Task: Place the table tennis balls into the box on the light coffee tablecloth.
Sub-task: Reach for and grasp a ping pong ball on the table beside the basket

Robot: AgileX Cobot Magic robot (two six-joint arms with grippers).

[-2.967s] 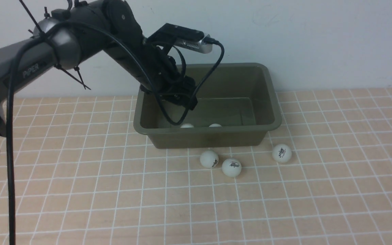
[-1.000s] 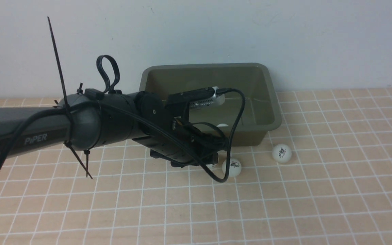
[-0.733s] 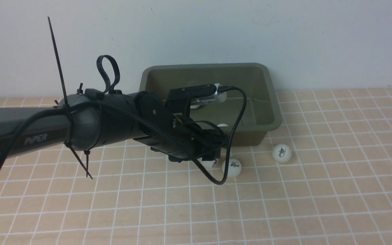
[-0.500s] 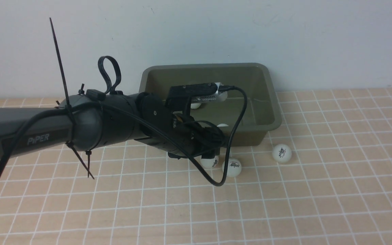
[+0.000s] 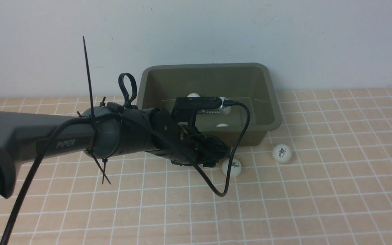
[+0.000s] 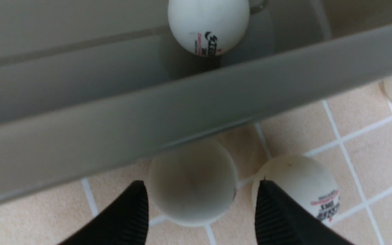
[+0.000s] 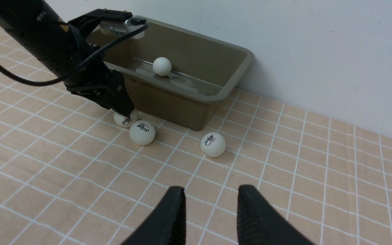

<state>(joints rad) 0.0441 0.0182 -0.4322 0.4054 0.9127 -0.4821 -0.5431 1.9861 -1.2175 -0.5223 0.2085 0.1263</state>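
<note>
The left gripper (image 6: 201, 200), jaws apart around one ball (image 6: 191, 177), risked clipping the neighbouring ball (image 6: 299, 183) on closing, scattering both; the right gripper (image 7: 211, 195) stood apart, empty.

Robot lab bench, plain white wall (image 5: 318, 41), gridded tablecloth (image 5: 318, 190), cable-tied arm (image 5: 46, 136).

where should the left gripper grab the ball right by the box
Come from above and pinch the ball across its widest middle, one finger each side along the box wall. The rim crowds its far side; a neighbouring ball leaves little room. The left gripper straddles it, open.
</note>
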